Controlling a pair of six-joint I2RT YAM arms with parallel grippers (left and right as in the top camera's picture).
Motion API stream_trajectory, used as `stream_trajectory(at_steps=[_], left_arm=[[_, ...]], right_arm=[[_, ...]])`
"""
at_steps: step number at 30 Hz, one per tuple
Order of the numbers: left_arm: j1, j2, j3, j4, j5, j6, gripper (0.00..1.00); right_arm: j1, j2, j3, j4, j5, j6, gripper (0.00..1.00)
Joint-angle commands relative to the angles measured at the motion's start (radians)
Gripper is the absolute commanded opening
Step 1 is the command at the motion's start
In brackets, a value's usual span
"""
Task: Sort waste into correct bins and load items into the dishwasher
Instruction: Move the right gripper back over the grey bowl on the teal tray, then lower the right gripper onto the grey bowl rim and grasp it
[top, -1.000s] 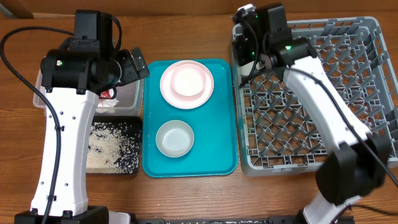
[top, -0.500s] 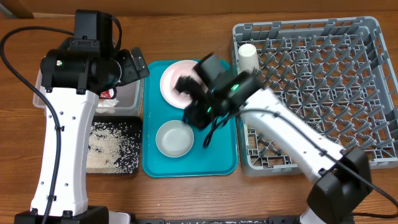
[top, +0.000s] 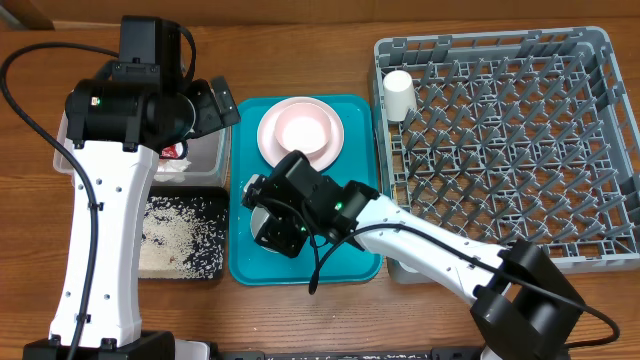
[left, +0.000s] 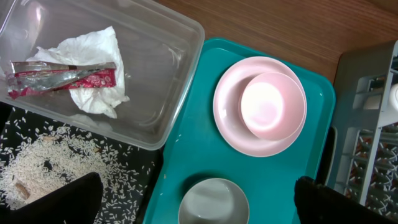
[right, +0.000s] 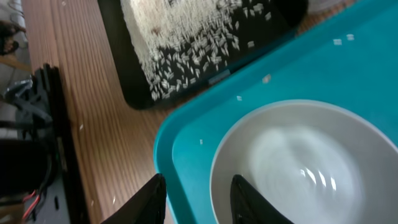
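Well, the right gripper (right: 199, 186) hangs low over the near-left edge of the white bowl (right: 298, 162) on the teal tray (right: 186, 143). Its fingers (right: 155, 199) are parted. The bowl's rim runs up between them, one finger outside over the tray and the other inside over the bowl's hollow. Whether either finger touches the rim I cannot tell. The bowl stands upright and looks bare inside.

This wrist view also shows a few loose grains on the tray and, beyond its edge, the black tray (right: 134, 68) with a spread of rice (right: 180, 25). The overhead view hides that bowl almost wholly under the right arm, but it shows the white cup (top: 398, 92) upright in the far-left corner of the grey rack (top: 500, 150).

The left gripper (left: 196, 180) is spread wide with nothing between its fingers, over the gap between the tray and the clear tub (left: 168, 56). Its camera shows what lies in the tub: the crumpled napkin (left: 93, 68) with the red wrapper (left: 62, 74) across it. It also shows the pink plate (left: 230, 124) at the far end of the tray, with a second bowl (left: 270, 106) seated on it
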Motion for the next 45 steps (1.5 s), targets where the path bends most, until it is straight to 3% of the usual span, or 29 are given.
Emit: stream_trajectory(at_steps=[1,18,26,33,41,45], left_arm=[[0.005,0.004,0.006,0.001,0.001,0.019,1.00],[0.005,0.004,0.006,0.001,0.001,0.019,1.00],[0.005,0.004,0.006,0.001,0.001,0.019,1.00],[0.005,0.004,0.006,0.001,0.001,0.019,1.00],[0.005,0.004,0.006,0.001,0.001,0.019,1.00],[0.005,0.004,0.006,0.001,0.001,0.019,1.00]], right_arm=[[0.019,0.003,-0.039,0.065,0.017,0.000,0.36],[0.148,0.063,-0.056,0.133,0.353,0.000,0.37],[0.154,0.082,-0.056,0.138,0.365,0.001,0.25],[0.155,0.126,-0.056,0.140,0.365,0.000,0.24],[0.155,0.126,-0.056,0.140,0.365,0.000,0.14],[0.155,0.116,-0.047,0.121,0.364,0.001,0.04]])
